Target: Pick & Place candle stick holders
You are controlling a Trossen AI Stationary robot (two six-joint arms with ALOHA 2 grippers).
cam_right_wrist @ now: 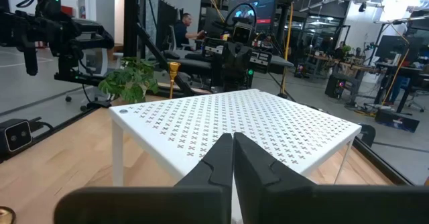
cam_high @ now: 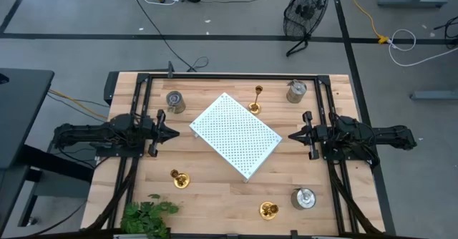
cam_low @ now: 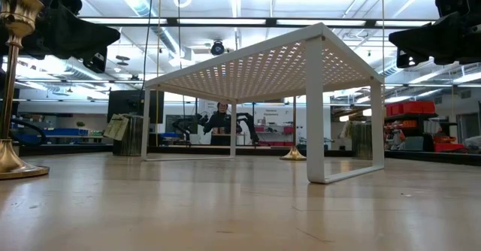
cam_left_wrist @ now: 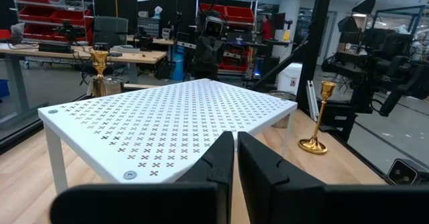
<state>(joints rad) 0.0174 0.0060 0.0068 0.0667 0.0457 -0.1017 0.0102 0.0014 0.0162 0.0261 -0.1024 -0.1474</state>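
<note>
Both grippers, left point(cam_high: 174, 133) and right point(cam_high: 293, 135), hover pressed together, empty, flanking the board point(cam_high: 235, 134); six holders stand around it: brass point(cam_high: 255, 100), silver point(cam_high: 175, 101)

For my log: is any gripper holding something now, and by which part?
Nothing is held. The left gripper and right gripper are both shut and empty, beside the white board.

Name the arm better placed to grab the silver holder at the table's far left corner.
Left. The left gripper waits beside the white board, on the same side as that silver holder. The right gripper sits across the board, farther off.
</note>
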